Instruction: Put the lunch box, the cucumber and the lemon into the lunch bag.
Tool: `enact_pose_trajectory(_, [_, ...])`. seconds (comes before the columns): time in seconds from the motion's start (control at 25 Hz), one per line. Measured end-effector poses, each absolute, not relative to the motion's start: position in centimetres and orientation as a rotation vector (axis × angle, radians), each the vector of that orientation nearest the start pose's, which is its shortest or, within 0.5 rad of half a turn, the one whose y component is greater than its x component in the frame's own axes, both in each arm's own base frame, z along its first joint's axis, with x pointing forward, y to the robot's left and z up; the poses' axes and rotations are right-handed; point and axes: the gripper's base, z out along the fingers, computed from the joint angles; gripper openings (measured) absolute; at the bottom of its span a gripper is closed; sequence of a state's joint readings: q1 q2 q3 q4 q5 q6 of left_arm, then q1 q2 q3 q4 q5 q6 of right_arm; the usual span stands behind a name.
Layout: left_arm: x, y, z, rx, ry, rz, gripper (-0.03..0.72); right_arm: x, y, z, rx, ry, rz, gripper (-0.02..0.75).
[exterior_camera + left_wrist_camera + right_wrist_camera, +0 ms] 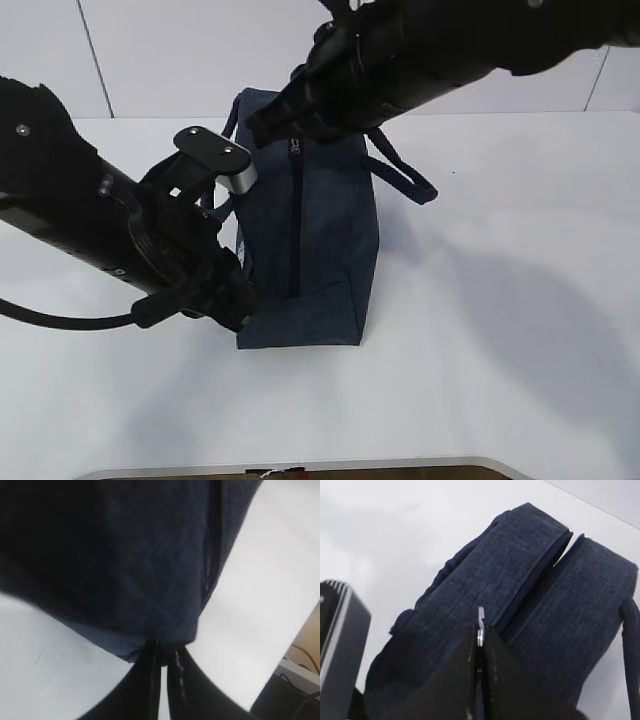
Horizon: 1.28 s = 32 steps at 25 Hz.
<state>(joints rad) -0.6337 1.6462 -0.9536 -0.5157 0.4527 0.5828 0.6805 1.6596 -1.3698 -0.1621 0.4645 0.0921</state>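
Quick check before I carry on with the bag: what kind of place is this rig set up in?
Probably a lab or test bench rather than a home. A plain white table stands against bare white wall panels, it carries only the navy lunch bag, and the left wrist view shows cables and equipment past the table edge.

One lunch bag (320, 240) stands on one white table (500, 330); two loop handles (405, 175) and one zipper (296, 215) show on it.
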Motion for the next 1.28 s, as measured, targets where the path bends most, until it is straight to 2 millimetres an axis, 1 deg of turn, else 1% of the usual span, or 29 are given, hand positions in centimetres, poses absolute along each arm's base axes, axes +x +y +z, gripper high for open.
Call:
enact_pose_trajectory(0.12, [25.0, -20.8, 20.1, 1.050, 2.407, -0.463, -0.018, 31.0, 24.2, 31.3, -0.771, 2.110, 0.256, 0.005])
enact_pose_trajectory(0.32, [25.0, -20.8, 20.1, 1.060, 2.407, -0.458, -0.018, 31.8, 24.8, 31.9, -0.771, 2.090, 0.248, 0.005])
enact_pose_trajectory(0.52, [24.9, -20.8, 20.1, 1.069, 2.413, -0.458, -0.018, 32.7, 25.5, 31.5, -0.756, 2.106, 0.246, 0.005])
enact_pose_trajectory(0.6, [24.9, -20.8, 20.0, 1.075, 2.416, -0.458, -0.018, 33.0, 25.3, 31.7, -0.729, 2.107, 0.243, 0.005])
enact_pose_trajectory(0.88, [24.7, -20.7, 20.0, 1.093, 2.433, -0.465, -0.018, 34.8, 23.0, 32.2, -0.594, 2.124, 0.220, 0.005])
enact_pose_trajectory(1.04, [24.6, -20.7, 20.3, 1.100, 2.430, -0.467, -0.019, 35.0, 22.8, 32.1, -0.551, 2.140, 0.237, 0.005])
enact_pose_trajectory(1.16, [24.3, -20.5, 21.0, 1.107, 2.413, -0.470, -0.019, 35.5, 23.2, 31.8, -0.544, 2.144, 0.239, 0.005])
enact_pose_trajectory(1.28, [23.9, -20.3, 21.8, 1.117, 2.401, -0.477, -0.019, 36.1, 23.6, 32.0, -0.545, 2.128, 0.235, 0.005])
